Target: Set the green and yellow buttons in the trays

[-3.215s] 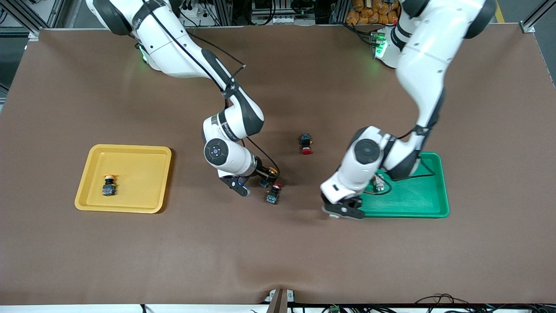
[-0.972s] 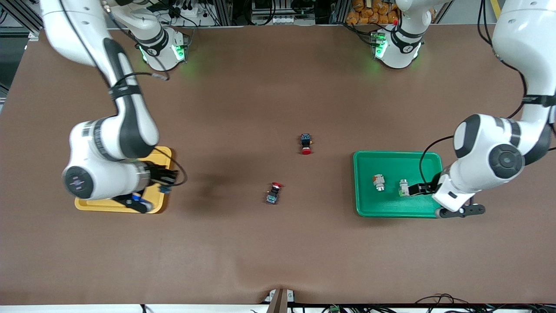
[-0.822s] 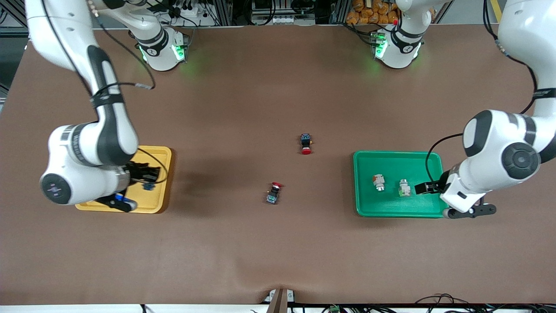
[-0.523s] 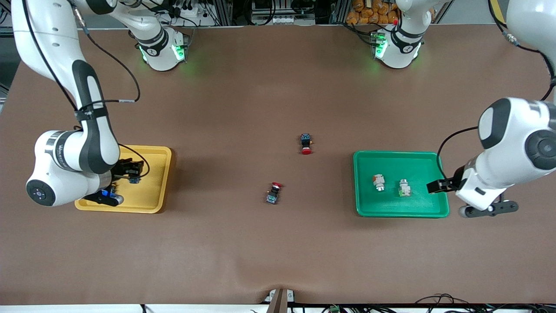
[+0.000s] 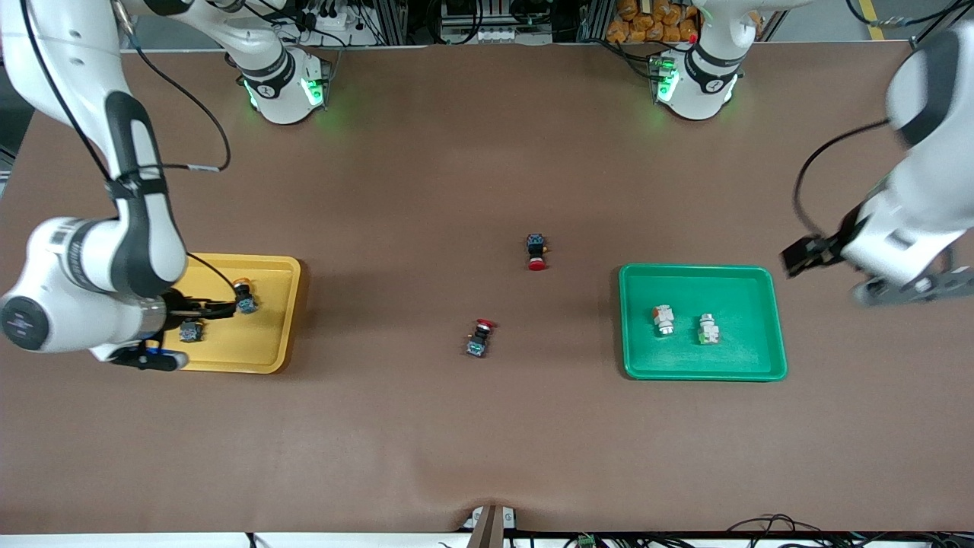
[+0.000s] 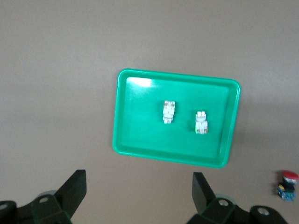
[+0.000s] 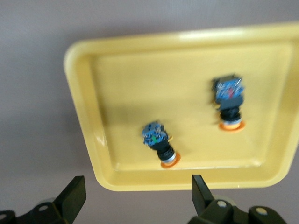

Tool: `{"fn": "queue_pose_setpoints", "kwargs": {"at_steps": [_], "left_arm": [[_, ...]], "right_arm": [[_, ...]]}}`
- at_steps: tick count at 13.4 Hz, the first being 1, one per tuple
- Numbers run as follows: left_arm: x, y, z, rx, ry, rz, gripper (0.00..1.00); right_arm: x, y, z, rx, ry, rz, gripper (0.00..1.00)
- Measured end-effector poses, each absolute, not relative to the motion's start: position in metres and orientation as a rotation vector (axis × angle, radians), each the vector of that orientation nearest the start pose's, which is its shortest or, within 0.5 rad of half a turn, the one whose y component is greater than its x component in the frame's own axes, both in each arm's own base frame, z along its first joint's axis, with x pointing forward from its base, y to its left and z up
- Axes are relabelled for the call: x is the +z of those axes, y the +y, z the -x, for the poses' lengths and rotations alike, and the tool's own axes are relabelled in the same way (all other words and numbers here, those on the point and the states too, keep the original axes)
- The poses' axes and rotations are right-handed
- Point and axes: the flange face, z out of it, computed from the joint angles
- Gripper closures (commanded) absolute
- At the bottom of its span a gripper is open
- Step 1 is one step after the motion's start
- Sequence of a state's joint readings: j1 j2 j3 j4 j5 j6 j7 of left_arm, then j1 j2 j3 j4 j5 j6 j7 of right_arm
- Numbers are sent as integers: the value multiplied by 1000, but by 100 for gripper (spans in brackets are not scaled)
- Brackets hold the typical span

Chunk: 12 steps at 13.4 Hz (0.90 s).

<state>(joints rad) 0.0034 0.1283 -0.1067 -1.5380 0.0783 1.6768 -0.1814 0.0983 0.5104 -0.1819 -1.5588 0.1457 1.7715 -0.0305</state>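
So right now both yellow-capped buttons are sitting in the yellow tray (image 5: 266, 358), which is at the right arm's end of the table. One yellow-capped button (image 5: 244, 297) lies close to the tray's edge that faces the table's middle, the other yellow-capped button (image 5: 190, 331) is a bit nearer the front camera and closer to the tray's outer edge. They're apart, not touching. The right gripper (image 7: 135, 198) hovers over that tray with its fingers spread wide and nothing between them.

At the left arm's end, the green tray (image 5: 738, 285) has both whitish buttons in it, side by side near its middle: one whitish button (image 5: 663, 319) and the second whitish button (image 5: 708, 329), close but not touching. The left gripper (image 6: 139, 196) is up in the air off the tray's outer corner, fingers wide apart, empty.

Two red-capped switches are on the bare table between the trays: one red-capped switch (image 5: 536, 252) farther from the camera, the other red-capped switch (image 5: 479, 337) nearer.
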Motion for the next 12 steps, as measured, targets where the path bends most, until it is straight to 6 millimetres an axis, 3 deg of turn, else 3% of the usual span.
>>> {"fn": "queue_pose_setpoints", "kwargs": {"at_steps": [2, 7, 9, 12], "left_arm": [[591, -26, -579, -13, -101, 3096, 0], [592, -14, -543, 28, -81, 3095, 0], [602, -10, -535, 3, -79, 3097, 0], [612, -1, -533, -30, -59, 3099, 0]], "right_arm": [[368, -33, -654, 335, 86, 3081, 0], [420, -30, -625, 153, 7, 3130, 0], [457, -27, -616, 112, -4, 3127, 0], [534, -26, -608, 65, -15, 3123, 0]]}}
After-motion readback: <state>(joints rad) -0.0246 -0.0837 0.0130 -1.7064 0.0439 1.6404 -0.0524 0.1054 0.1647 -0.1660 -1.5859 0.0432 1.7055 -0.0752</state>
